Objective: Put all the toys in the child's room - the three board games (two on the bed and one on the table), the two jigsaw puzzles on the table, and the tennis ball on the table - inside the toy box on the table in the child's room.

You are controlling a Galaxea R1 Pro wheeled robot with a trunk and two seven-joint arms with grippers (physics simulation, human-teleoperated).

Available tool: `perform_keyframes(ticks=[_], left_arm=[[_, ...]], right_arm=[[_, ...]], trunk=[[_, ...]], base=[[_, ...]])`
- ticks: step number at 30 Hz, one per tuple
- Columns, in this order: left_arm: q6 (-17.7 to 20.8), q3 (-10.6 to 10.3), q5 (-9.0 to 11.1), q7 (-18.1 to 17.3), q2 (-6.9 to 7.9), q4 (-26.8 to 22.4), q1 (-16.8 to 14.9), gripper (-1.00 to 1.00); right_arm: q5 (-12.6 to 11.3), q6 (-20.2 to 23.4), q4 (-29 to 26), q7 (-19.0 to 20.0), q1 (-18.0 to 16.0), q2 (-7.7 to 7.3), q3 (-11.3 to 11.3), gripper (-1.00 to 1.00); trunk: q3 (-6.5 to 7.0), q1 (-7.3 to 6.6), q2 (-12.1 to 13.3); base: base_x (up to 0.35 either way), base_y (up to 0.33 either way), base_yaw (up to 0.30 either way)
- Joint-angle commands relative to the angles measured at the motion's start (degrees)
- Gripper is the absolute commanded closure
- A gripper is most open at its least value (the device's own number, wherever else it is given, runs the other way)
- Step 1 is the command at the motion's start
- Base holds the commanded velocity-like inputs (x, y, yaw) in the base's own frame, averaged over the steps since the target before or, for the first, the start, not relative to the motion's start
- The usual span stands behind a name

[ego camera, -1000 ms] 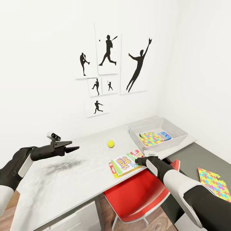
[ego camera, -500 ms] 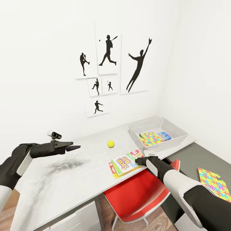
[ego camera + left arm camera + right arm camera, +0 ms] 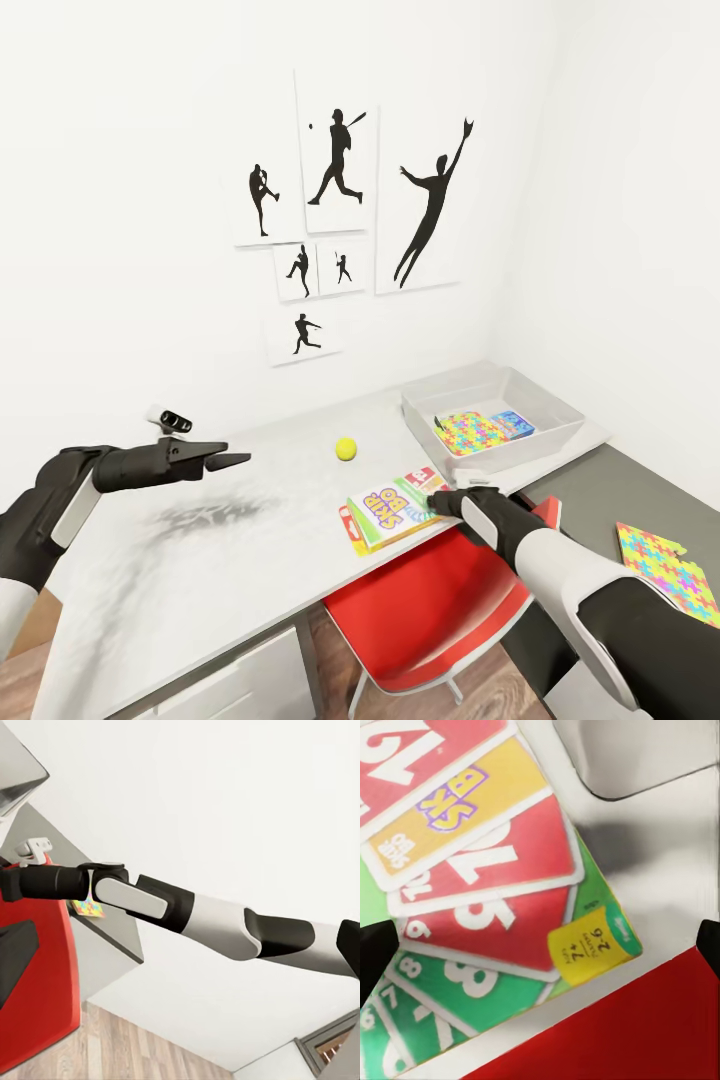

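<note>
1. The flat yellow-white-green "SKIP BO" game box (image 3: pixel 392 508) lies at the front edge of the pale grey bench (image 3: pixel 200 560), one corner just short of the lip above the red chair (image 3: pixel 440 610).
2. Your right pincer (image 3: pixel 440 497) is at that corner, jaws spread and holding nothing. Straddle the edge squarely before clenching.
3. The shallow grey toy box (image 3: pixel 560 428) sits near; lift over its sloped wall.
4. Your left pincer (image 3: pixel 235 461) hovers released, well apart; the small yellow-green ball (image 3: pixel 346 449) stays clear.
</note>
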Motion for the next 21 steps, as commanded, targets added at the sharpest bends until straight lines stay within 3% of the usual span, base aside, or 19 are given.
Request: perform_keyframes(ticks=[1,21], left_arm=[[0.6,-0.2,0.0,-0.3,-0.04,0.0,-0.1,-1.0],[0.6,0.2,0.2,-0.3,0.11,-0.6,0.0,-1.0]], right_arm=[[-0.5,0.3,-0.1,-0.4,0.0,-0.12,0.4,-1.0],[-0.5,0.3,-0.1,-0.4,0.0,-0.28,0.4,-1.0]], trunk=[[-0.08,0.01,-0.1],[-0.08,0.01,-0.1]], base=[[0.0,0.0,0.0],[0.0,0.0,0.0]])
